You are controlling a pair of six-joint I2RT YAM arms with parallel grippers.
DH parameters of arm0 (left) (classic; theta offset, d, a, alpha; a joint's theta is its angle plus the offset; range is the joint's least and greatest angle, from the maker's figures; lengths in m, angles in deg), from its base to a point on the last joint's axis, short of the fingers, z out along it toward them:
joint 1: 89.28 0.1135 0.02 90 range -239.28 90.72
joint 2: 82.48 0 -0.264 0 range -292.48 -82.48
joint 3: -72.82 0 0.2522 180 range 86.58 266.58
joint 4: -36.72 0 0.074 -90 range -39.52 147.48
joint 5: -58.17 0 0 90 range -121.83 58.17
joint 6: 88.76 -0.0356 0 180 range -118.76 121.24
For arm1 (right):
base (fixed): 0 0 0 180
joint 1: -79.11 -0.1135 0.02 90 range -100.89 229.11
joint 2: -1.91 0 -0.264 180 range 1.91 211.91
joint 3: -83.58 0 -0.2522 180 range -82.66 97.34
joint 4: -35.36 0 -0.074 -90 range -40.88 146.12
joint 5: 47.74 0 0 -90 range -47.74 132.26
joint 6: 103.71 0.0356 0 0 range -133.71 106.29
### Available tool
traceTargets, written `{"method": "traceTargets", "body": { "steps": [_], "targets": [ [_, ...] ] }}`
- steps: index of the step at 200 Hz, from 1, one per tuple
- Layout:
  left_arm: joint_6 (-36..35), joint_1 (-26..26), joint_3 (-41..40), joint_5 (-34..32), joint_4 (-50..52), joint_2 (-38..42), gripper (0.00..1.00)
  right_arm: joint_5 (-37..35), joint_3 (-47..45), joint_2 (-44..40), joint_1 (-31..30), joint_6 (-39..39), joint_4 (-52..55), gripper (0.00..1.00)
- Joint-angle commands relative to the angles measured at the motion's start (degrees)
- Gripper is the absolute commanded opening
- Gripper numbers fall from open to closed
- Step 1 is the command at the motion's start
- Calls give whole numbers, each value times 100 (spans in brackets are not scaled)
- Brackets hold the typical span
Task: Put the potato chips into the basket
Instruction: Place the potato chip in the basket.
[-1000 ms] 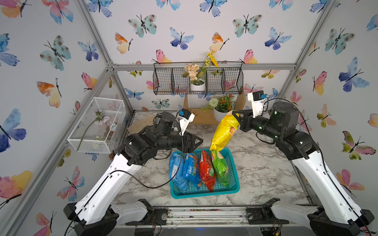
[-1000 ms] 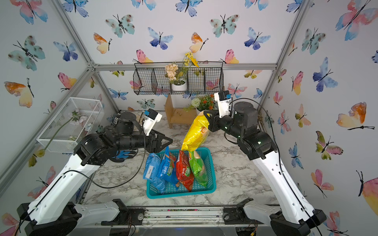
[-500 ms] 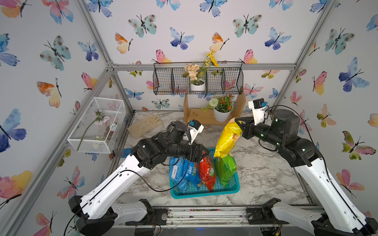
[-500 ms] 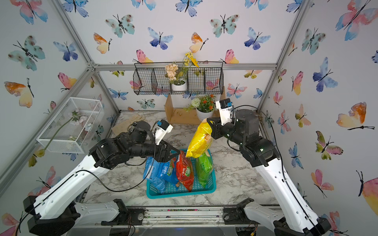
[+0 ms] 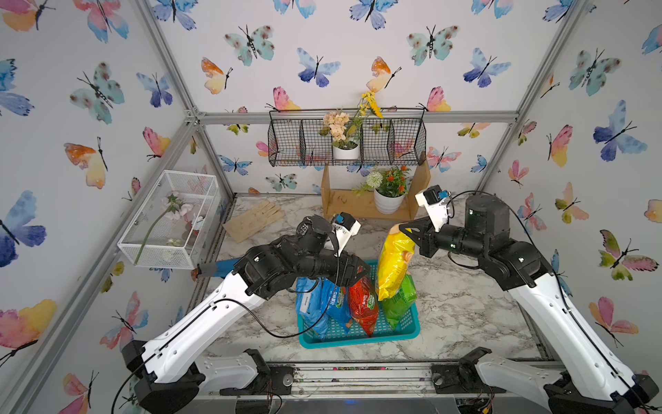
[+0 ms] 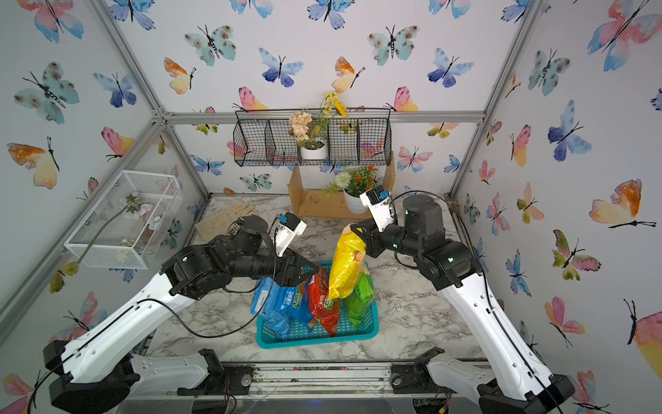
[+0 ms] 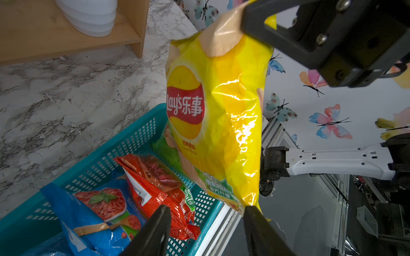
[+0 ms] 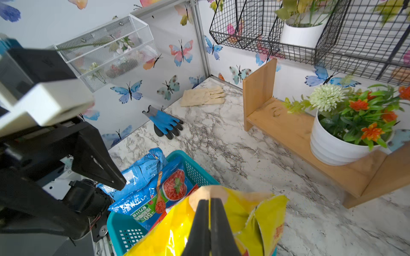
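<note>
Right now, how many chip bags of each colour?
Blue bags: 2
Red bag: 1
Green bag: 1
Yellow bag: 1, held by the right pincer
Total: 5

Left arm [image 5: 200, 322] in from 7 o'clock, black two-finger left gripper [image 5: 360, 273] parted, empty. Right arm [image 5: 559, 322] from 5 o'clock, elbow raised; black right gripper [image 5: 406, 229] pinching yellow glossy chip bag [image 5: 394, 265] by its top.

Four bags [image 5: 363, 304] in basket [image 5: 358, 338], fifth bag [image 5: 394, 265] above it
</note>
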Motion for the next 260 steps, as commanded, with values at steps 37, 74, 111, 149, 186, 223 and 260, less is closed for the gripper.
{"method": "traceTargets", "body": {
  "steps": [37, 74, 111, 149, 186, 223, 260],
  "targets": [
    [78, -404, -153, 2, -355, -340, 45, -466, -779, -403, 34, -477, -566, 3],
    [165, -549, -360, 207, -579, -375, 33, -611, -812, -332, 34, -633, -1109, 3],
    [416, -605, -754, 857, -1257, -119, 32, -559, -771, -244, 34, -731, -1150, 3],
    [403, -995, -820, 1009, -1329, -384, 32, -421, -900, -396, 27, -526, -1272, 3],
    [355, -1136, -960, 686, -1082, -760, 30, -209, -918, -532, 26, -310, -1247, 3],
    [435, -1128, -1427, 511, -1364, -945, 28, 349, -1197, -842, 25, 0, -1207, 3],
    [594, -1077, -1756, 637, -1960, -1093, 27, 698, -1603, -1237, 25, 191, -955, 3]
  ]
}}
